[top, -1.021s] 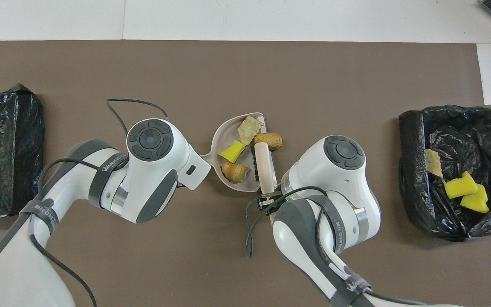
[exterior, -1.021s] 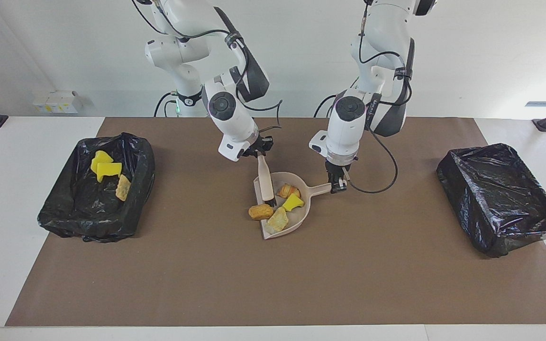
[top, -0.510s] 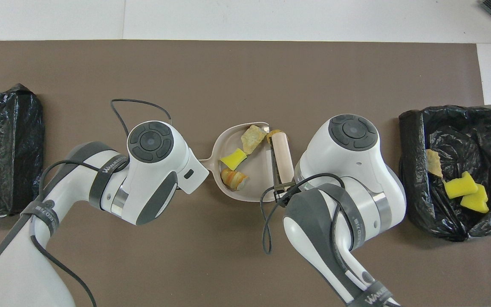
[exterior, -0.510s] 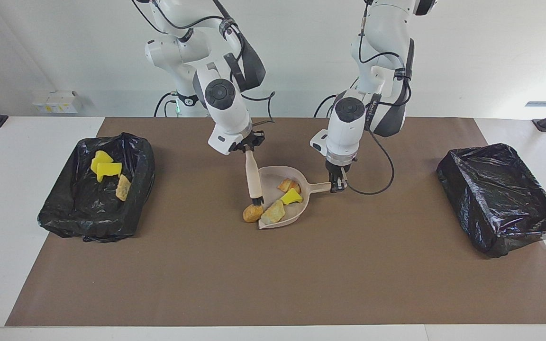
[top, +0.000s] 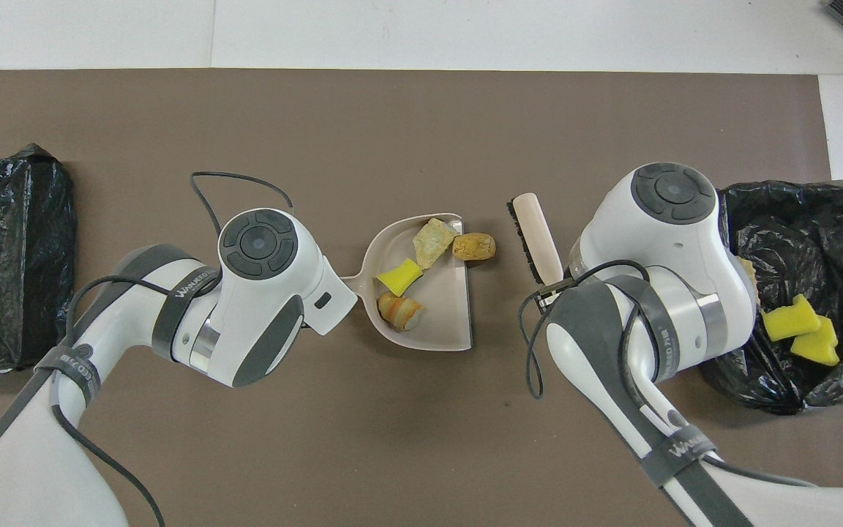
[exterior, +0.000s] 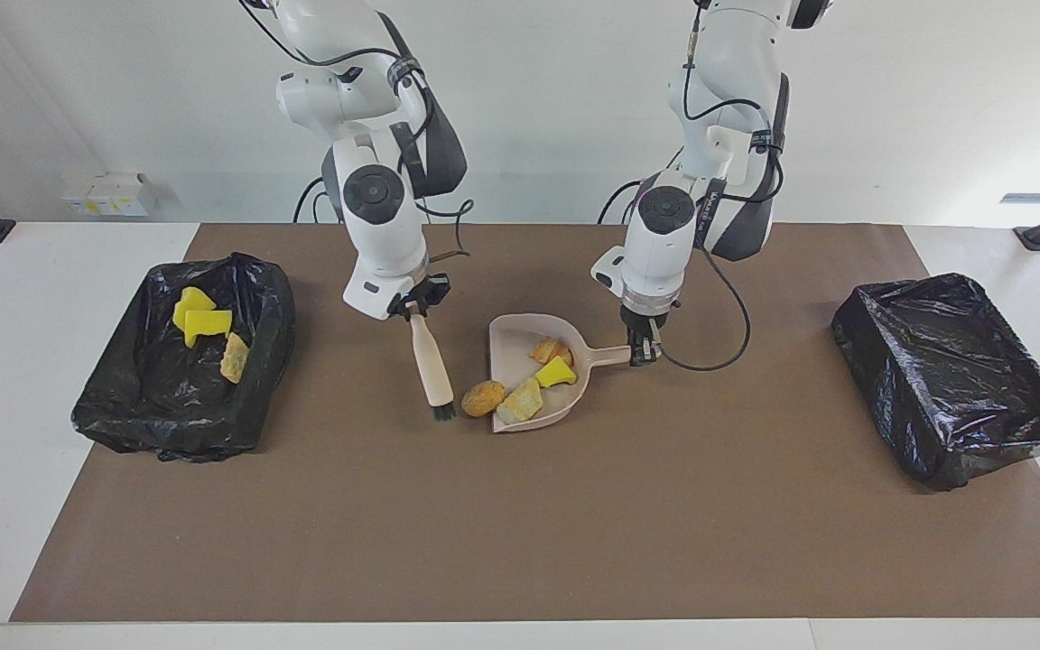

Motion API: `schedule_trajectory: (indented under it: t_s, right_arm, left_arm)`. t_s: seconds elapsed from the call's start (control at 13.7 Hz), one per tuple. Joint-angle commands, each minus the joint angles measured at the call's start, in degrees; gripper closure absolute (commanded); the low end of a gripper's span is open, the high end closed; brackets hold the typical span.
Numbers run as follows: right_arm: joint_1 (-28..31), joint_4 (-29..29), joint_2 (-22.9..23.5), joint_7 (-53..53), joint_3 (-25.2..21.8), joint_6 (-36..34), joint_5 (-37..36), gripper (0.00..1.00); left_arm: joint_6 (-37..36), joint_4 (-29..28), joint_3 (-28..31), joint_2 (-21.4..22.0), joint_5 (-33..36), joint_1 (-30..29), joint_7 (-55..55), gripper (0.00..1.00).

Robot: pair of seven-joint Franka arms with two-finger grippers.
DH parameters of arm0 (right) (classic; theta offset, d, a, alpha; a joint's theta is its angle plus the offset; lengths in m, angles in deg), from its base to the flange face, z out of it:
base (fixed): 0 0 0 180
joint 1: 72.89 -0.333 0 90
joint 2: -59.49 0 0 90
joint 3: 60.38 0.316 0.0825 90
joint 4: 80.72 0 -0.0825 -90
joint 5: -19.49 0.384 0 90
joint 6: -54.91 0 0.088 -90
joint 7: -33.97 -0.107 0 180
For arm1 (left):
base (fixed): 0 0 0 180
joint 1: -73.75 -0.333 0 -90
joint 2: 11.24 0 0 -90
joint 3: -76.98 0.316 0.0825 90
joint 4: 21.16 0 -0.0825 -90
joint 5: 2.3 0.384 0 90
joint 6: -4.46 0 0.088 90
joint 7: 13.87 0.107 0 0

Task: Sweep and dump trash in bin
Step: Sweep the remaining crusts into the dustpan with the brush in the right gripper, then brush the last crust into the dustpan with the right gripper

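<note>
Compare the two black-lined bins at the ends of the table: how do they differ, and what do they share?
The bin at the right arm's end holds yellow sponge pieces and a brownish scrap; the bin at the left arm's end shows no trash. In the overhead view the first is partly covered by the right arm, the second cut by the frame's edge. Both have crinkled black liners.

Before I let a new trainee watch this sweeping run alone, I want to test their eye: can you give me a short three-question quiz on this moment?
1. True or false: the brown bread piece already lies inside the dustpan.
2. Which gripper holds the brush: A) left gripper, B) right gripper?
3. Fill in: the bin that already holds trash stands toward the ____ arm's end of the table.

Key
1. False: it lies on the brown mat at the pan's open edge, between pan and brush bristles.
2. B; the left gripper holds the dustpan's handle.
3. Right.
</note>
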Motion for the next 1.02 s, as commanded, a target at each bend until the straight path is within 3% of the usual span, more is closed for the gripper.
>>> schedule_trajectory:
  t_s: [0.0,0.36,0.8,0.95]
  right_arm:
    - [-0.94,0.43,2.28,0.56,0.94,1.53,0.43,1.00]
    - [-3.13,-0.36,2.46,0.04,1.11,2.33,16.32,1.00]
    - [-4.37,-0.10,2.02,-3.65,1.20,2.33,28.01,1.00]
    - [-5.60,0.87,0.71,-6.20,1.11,1.72,27.51,1.00]
  left_arm:
    - [-2.12,-2.23,0.97,1.57,1.14,-0.03,-0.06,1.00]
    - [-12.14,3.30,0.70,0.78,7.64,1.45,-10.59,1.00]
    - [-11.72,2.78,0.35,0.87,7.65,2.95,-14.56,1.00]
    - [-11.80,3.21,0.35,0.78,7.65,3.13,-14.56,1.00]
